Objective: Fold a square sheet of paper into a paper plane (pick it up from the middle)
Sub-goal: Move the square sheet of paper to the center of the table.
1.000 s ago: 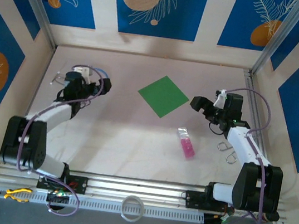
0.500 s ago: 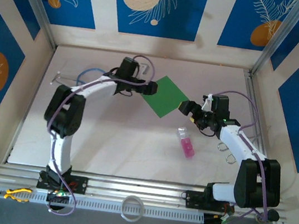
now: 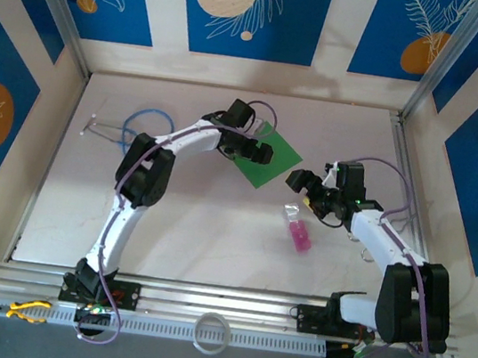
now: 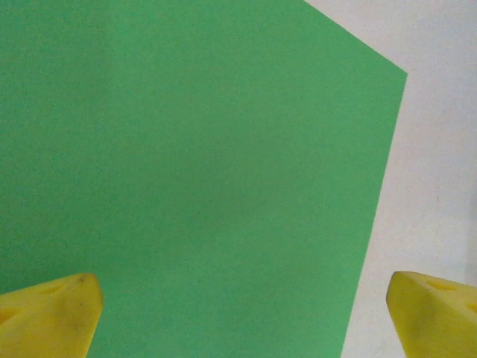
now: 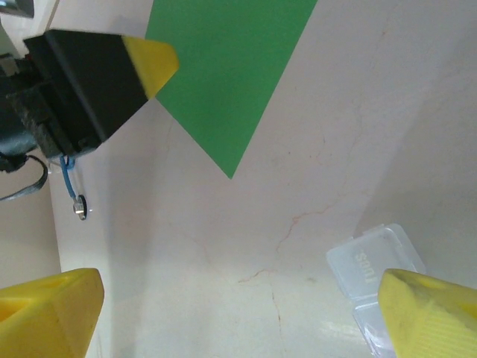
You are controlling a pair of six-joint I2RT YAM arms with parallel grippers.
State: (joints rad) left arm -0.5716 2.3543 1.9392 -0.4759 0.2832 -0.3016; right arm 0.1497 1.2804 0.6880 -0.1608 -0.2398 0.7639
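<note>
As no crease shows anywhere, the task looks to be at its very start: paper flat, unfolded, not lifted. The pickup from the middle and every fold are left.

Top view: paper (image 3: 276,162) lies corner-on in the far middle of the table (image 3: 205,228), nearer the far edge than the near one. Left gripper (image 3: 261,153) hangs over the paper's left part, jaws spread, nothing between them. Right gripper (image 3: 298,181) sits just off the paper's right corner, jaws spread, empty. Pill organizer lies near the right gripper, toward the near edge. Stethoscope (image 3: 144,122) is by the far-left corner, well apart from the paper. No readable writing.

Left wrist: paper (image 4: 194,171) is one smooth green face, no print. One corner shows upper right against bare table. Yellow fingertips (image 4: 52,317) are wide apart, one over paper, the other over table. Touching or hovering: cannot tell.

Right wrist: a paper (image 5: 231,67) corner points at the camera, with a left gripper finger above the paper's edge. Right fingertips (image 5: 48,309) are wide apart, bare table between. The pill organizer's (image 5: 373,265) clear cap has raised letters.
</note>
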